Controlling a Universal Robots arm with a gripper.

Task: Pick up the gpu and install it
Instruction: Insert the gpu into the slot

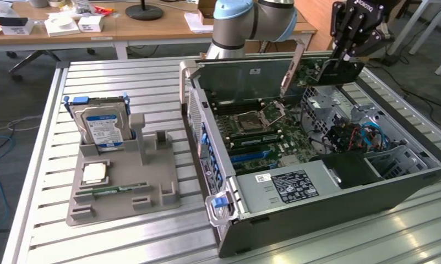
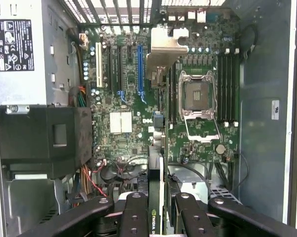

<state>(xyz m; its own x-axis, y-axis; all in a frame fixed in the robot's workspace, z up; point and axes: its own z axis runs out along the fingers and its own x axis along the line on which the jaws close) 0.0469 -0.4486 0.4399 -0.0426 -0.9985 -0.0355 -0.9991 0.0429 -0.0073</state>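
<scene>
My gripper [image 1: 343, 61] hangs over the far right corner of the open computer case [image 1: 396, 187], shut on the gpu [image 1: 336, 72]. The card shows as a black slab below the fingers, and a silver bracket [image 1: 293, 66] slants down from it. In the wrist view the gpu [image 2: 155, 163] is edge-on, a thin blade running from between the black fingers [image 2: 134, 212] out to its silver bracket [image 2: 164, 47]. It hovers above the motherboard [image 2: 123, 123], just beside the blue slot [image 2: 140, 69] and apart from it.
A power supply [image 1: 294, 184] and a black shroud [image 2: 44, 136] fill one side of the case. The CPU socket [image 2: 197, 96] stands open. At the exterior view's left a grey fixture [image 1: 121, 184] holds a hard drive [image 1: 103, 125], a chip [image 1: 94, 173] and a RAM stick [image 1: 121, 190].
</scene>
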